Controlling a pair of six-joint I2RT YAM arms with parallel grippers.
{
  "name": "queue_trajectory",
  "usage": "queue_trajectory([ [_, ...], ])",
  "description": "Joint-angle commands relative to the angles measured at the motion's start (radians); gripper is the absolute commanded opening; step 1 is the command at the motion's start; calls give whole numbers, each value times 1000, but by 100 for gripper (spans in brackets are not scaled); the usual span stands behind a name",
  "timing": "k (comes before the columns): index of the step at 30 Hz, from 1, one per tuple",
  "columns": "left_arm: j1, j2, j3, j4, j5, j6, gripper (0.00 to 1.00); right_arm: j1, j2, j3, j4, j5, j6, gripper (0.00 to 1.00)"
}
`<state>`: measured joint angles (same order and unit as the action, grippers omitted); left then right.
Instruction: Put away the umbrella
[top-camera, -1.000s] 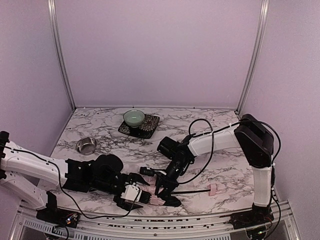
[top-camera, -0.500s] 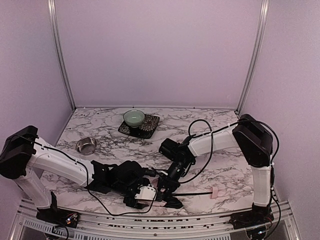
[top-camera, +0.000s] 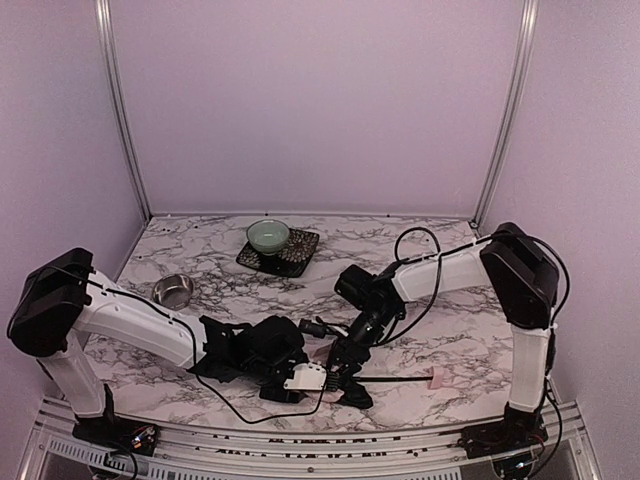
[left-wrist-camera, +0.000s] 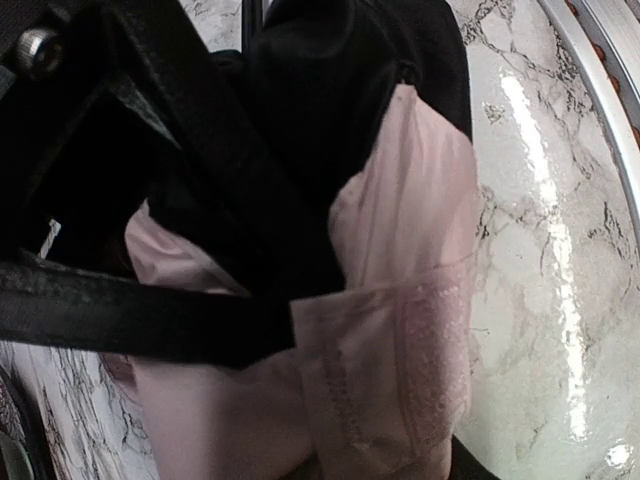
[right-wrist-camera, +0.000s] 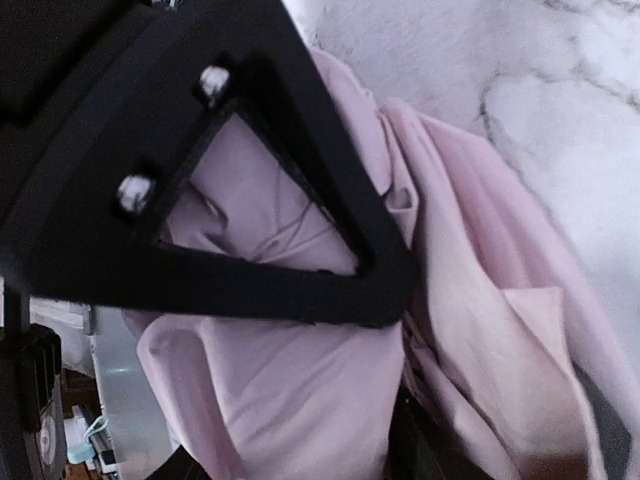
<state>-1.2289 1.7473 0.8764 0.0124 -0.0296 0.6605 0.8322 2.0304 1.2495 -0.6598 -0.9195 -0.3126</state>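
Observation:
The umbrella (top-camera: 320, 352) lies near the table's front edge, its pale pink fabric bunched between my two grippers. Its thin black shaft (top-camera: 395, 379) runs right to the small pink handle (top-camera: 437, 377). My left gripper (top-camera: 308, 380) reaches in from the left and my right gripper (top-camera: 345, 372) comes down from the right, both on the bundle. In the left wrist view, pink fabric with a fastening strap (left-wrist-camera: 420, 340) and black lining (left-wrist-camera: 330, 110) fills the frame behind one black finger (left-wrist-camera: 150, 320). The right wrist view shows folds of pink fabric (right-wrist-camera: 300, 400) around one black finger (right-wrist-camera: 250, 290). Neither jaw gap shows.
A green bowl (top-camera: 268, 235) sits on a dark patterned mat (top-camera: 298, 256) at the back centre. A small metal bowl (top-camera: 173, 291) stands at the left. The metal rail (left-wrist-camera: 600, 60) of the table's front edge runs close to the umbrella.
My left arm has stretched further right over the umbrella. The right gripper, the fabric bundle and the handle have all shifted a little to the right.

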Motion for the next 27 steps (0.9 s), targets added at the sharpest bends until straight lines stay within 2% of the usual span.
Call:
queue_trajectory([
  [1,-13,60,-30,-192,43,-1,0,-60,-111,-12,38,159,42,53],
  [5,1,58,-23,-164,-20,-38,0,-92,-225,-42,33,220,59,60],
  [11,84,6,29,-102,-61,-183,0,-128,-401,-83,66,401,102,60],
  [15,147,-49,74,-92,-88,-301,0,-128,-555,-178,262,502,150,62],
  [21,230,-131,53,-42,6,-418,0,-128,-745,-340,543,576,182,66],
  [27,286,-168,57,-43,7,-454,0,-116,-822,-495,782,436,216,65],
])
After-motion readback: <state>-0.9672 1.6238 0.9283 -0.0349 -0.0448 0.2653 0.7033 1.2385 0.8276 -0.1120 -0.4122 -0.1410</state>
